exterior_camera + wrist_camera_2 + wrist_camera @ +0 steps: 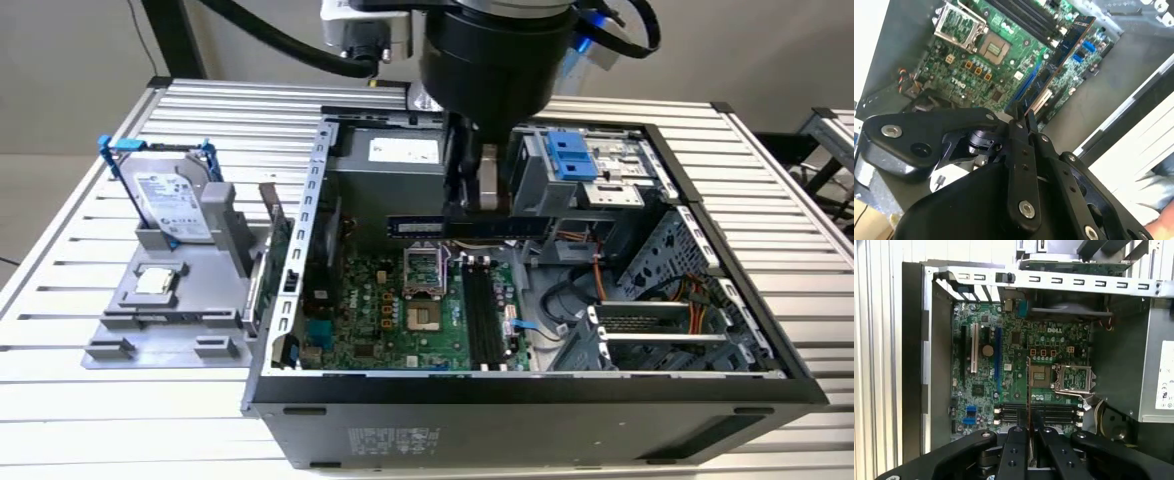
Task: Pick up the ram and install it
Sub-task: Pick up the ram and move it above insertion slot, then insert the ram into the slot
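Exterior view, 9 o'clock of the case (287,300): hard drive (174,205) sits on its grey stand. Centre: gripper (467,208), jaws clamped on the flat faces of the ram (427,225). The stick hangs level over the motherboard (360,310), at 12 o'clock from the black slots (483,320), not seated. Likely light, stiff, thin and brittle. Mid-length hold near the upper edge looks sound. Contact edge best left untouched.

Soft, even room light leaves the table (80,270) slats bright in the exterior view; the case (534,410) interior is dimmer (darkest in its corners). In the second wrist view the table blows out white, the gripper (1022,114) looms dark and blurred, and the ram (1066,52) glints along its contacts.
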Tool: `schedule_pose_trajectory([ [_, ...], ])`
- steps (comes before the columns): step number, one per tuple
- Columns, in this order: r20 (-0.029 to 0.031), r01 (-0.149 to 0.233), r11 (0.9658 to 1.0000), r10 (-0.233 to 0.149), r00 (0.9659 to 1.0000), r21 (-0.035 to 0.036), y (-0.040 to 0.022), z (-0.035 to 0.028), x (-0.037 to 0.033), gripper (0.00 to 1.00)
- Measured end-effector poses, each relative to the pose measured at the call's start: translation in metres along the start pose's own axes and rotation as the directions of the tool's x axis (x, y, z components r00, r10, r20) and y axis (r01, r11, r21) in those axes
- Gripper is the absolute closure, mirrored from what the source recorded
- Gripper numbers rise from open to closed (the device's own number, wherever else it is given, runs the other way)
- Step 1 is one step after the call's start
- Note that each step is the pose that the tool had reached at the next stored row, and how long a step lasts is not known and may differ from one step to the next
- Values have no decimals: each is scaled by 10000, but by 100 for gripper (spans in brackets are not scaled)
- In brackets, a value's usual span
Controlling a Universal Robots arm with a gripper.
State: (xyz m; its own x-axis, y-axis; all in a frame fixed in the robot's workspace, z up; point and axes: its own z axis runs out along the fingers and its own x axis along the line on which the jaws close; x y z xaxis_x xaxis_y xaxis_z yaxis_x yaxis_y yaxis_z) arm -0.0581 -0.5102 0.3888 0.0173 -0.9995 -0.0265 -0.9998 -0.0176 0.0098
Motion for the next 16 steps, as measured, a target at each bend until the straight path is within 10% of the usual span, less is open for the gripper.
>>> schedule_pose_trajectory([
  [16, -10, -337, 9994, 337, 9994, 9, -430, -3, -8, 100],
])
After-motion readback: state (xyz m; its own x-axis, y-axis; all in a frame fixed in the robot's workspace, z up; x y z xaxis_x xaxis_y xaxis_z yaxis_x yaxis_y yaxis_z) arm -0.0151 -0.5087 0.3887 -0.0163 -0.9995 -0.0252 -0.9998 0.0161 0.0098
